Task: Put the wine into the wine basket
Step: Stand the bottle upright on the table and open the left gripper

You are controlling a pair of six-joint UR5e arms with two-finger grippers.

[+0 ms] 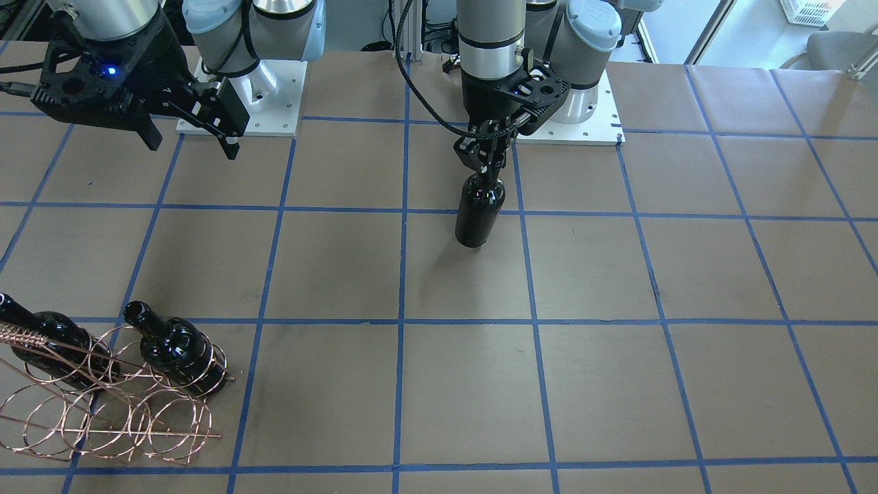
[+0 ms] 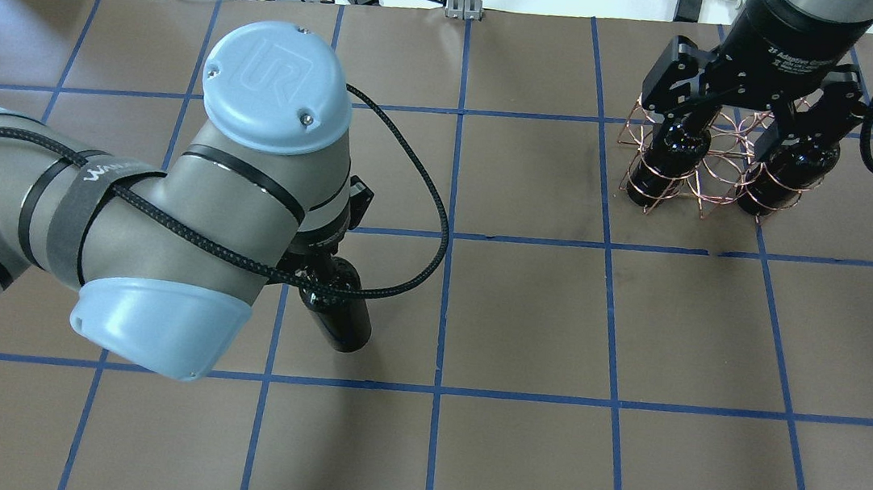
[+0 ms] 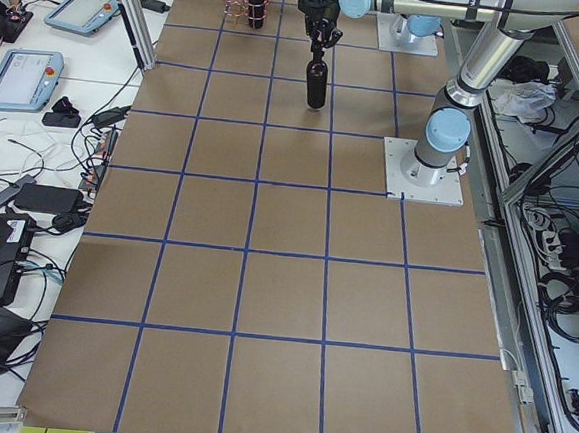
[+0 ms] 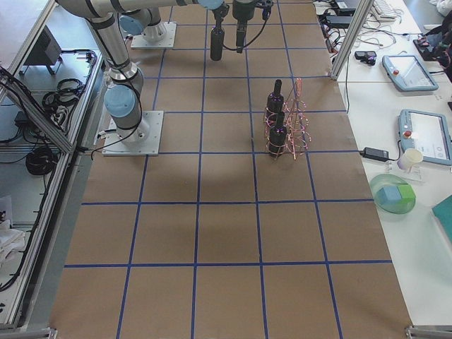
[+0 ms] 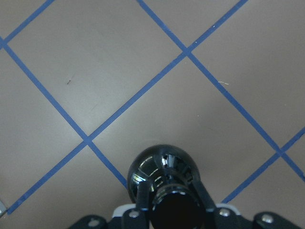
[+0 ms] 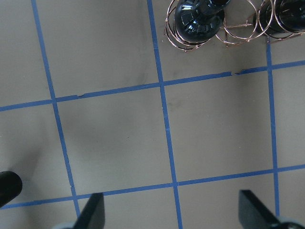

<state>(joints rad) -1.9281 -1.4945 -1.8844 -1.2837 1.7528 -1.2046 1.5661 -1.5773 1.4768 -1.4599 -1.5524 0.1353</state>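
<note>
The left gripper point(image 1: 488, 168) clamps its fingers on the neck of the wine point(image 1: 480, 216), holding it upright over the tabletop point(image 1: 686, 274) for base-first entry into the wine basket point(image 1: 103, 418), well apart; the right gripper point(image 1: 192, 144) fingers stand wide, empty.

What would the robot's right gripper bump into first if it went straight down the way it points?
Most likely the bare brown table, near a blue tape crossing. The right gripper points down with nothing under it; the wire basket sits off to one side.

Two bottles point(image 4: 277, 133) stand in the wire basket point(image 4: 301, 126) (copper-coloured)
</note>
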